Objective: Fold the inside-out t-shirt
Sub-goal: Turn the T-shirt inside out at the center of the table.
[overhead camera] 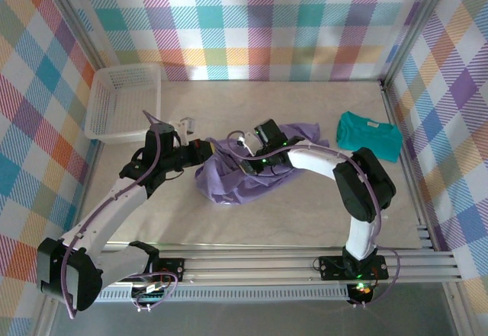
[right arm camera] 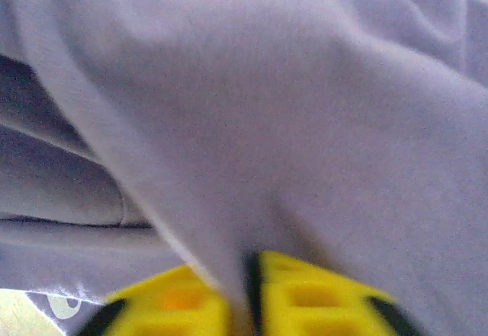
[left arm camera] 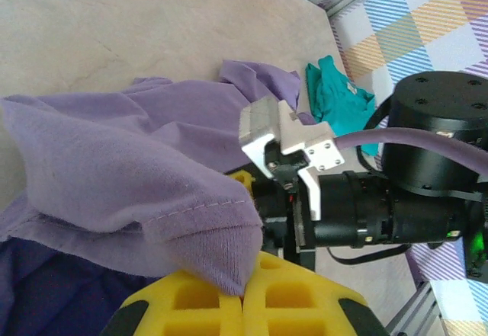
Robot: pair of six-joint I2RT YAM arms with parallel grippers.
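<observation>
The inside-out t-shirt [overhead camera: 236, 180], lavender, lies bunched in the middle of the table. My left gripper [overhead camera: 203, 150] is at its left edge and my right gripper [overhead camera: 245, 155] is over its middle, the two close together. In the left wrist view the yellow fingers [left arm camera: 206, 305] are shut on a hemmed fold of the t-shirt [left arm camera: 114, 168], with the right arm's wrist [left arm camera: 381, 206] just beyond. In the right wrist view my right gripper [right arm camera: 248, 294] is closing on a pinch of the t-shirt [right arm camera: 267, 107], and cloth hides what lies past it.
A white basket [overhead camera: 122, 104] stands at the back left corner. A smaller teal t-shirt [overhead camera: 370, 134] lies at the right, near the frame rail; it also appears as the teal t-shirt [left arm camera: 335, 96] in the left wrist view. Bare tabletop [overhead camera: 252, 96] lies behind the arms.
</observation>
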